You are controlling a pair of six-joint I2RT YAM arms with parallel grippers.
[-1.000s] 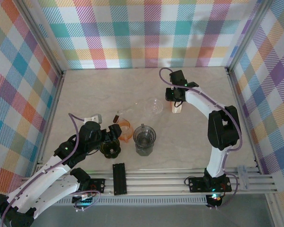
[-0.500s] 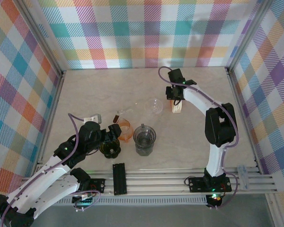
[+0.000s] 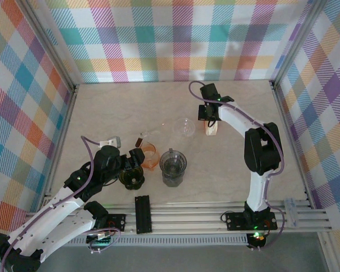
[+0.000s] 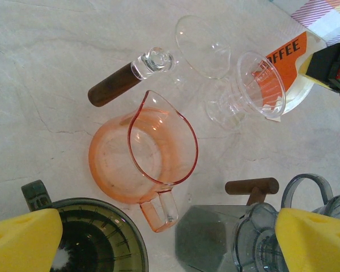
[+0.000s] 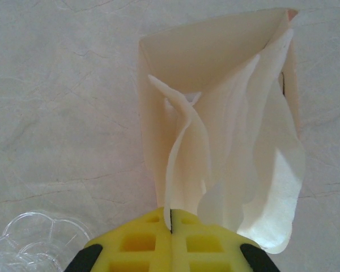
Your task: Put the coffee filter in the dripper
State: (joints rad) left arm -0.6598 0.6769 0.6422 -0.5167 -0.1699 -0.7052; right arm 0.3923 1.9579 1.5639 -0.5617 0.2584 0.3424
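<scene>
A stack of white coffee filters (image 5: 215, 141) stands in an open pack (image 3: 211, 130) marked COFFEE (image 4: 289, 59) at the back right. My right gripper (image 5: 171, 218) is shut on the edge of one thin filter sheet and reaches down onto the pack (image 3: 209, 117). A clear glass dripper (image 4: 246, 90) (image 3: 185, 127) lies just left of the pack. A dark green dripper (image 4: 96, 241) and a grey dripper (image 4: 255, 232) with a wooden handle sit near my left gripper (image 4: 169, 243). That gripper is open over the gap between them (image 3: 133, 164), holding nothing.
An orange glass pitcher (image 4: 141, 153) stands between the green dripper and the clear one (image 3: 149, 155). A wooden-handled glass piece (image 4: 127, 76) lies behind it. A black block (image 3: 142, 213) rests on the front rail. Checked walls close in the table on three sides.
The right gripper's jaws have closed onto a filter sheet, and that arm has shifted slightly left. The left arm has stayed still.
</scene>
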